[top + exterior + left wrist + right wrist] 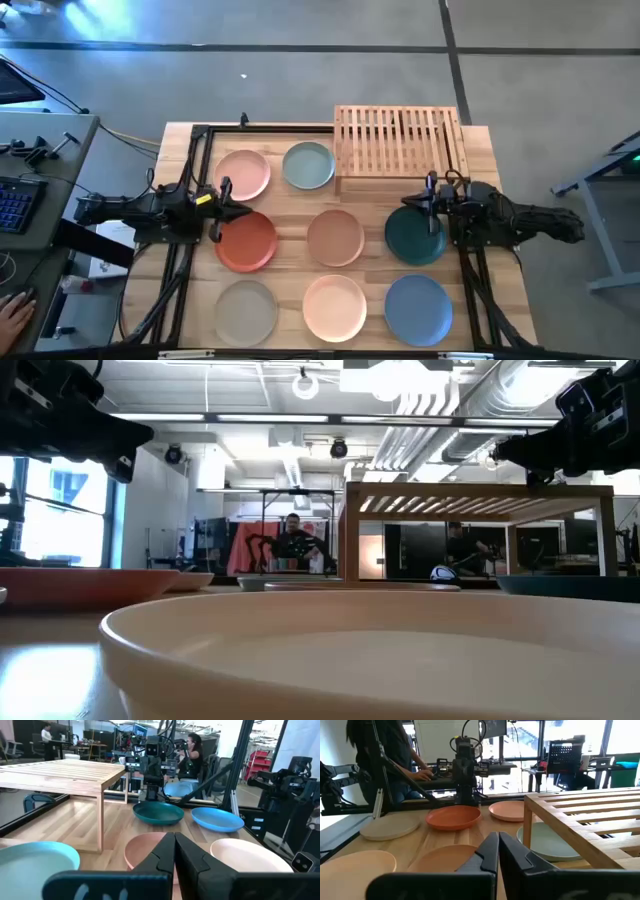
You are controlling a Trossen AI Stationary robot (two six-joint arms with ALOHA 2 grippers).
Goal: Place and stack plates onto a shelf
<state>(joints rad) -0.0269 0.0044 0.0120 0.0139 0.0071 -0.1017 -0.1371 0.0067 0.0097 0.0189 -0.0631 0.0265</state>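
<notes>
High view: left gripper (226, 197) pressed together, empty, over the gap between pink plate (243, 174) and rust plate (245, 242). Right gripper (431, 197) also pressed together, empty, above the teal plate (416, 236), shelf (398, 141) just beyond it. Eight round matte shallow plates, all on the butcher-block table (290, 205), none on the slatted wooden shelf. Grey-blue plate (308, 165) touches the shelf's side. Concrete floor around.

Low view: peach plate rim (330, 645) fills the foreground; shelf stands on thin legs, slats seen from below. Office with ducts and people behind.

Left wrist: fingers (192, 857) meet; tan plate (145, 849) just ahead, teal and blue plate (217, 819) farther on.

Right wrist: fingers (515, 855) meet; tan plate ahead, rust plate beyond.
</notes>
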